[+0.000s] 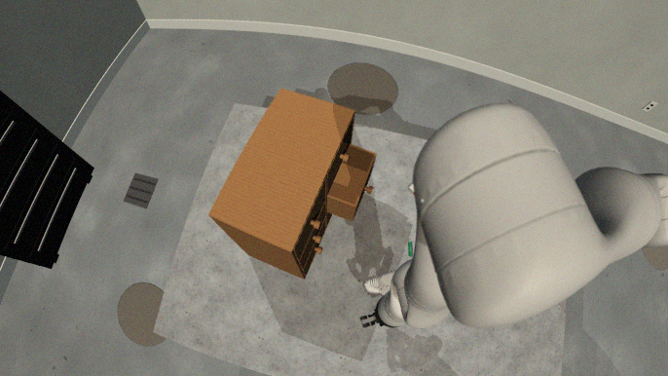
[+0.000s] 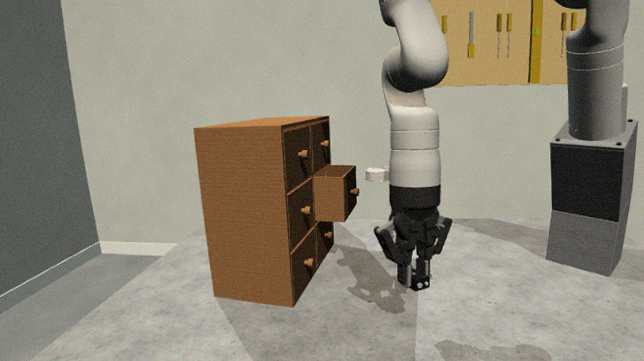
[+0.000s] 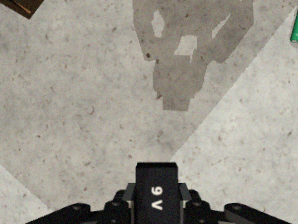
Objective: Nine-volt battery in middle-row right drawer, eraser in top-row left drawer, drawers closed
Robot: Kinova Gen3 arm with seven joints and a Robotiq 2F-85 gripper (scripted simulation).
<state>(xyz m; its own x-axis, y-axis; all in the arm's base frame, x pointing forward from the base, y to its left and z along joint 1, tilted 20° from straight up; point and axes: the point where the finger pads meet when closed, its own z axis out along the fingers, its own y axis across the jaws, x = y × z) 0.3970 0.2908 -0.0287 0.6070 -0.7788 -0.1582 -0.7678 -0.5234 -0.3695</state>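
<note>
My gripper (image 1: 367,320) (image 2: 414,274) (image 3: 156,196) points down and is shut on the black nine-volt battery (image 2: 422,284) (image 3: 156,175), marked "9 V". It is in front of the chest (image 1: 287,166) (image 2: 245,205), to one side of the open drawer and lower than it. The right drawer of the middle row (image 1: 342,206) (image 2: 330,198) is pulled partly out and looks level; the part of its inside that shows in the top view is empty. The left drawer of the top row (image 2: 295,168) is in. I cannot make out the eraser.
A green cylinder (image 1: 410,248) (image 3: 295,27) lies on the floor in front of the chest. A small white thing (image 1: 411,188) is mostly hidden by the arm. The other drawers look pushed in. The robot's base (image 2: 585,198) stands at the right in the exterior view.
</note>
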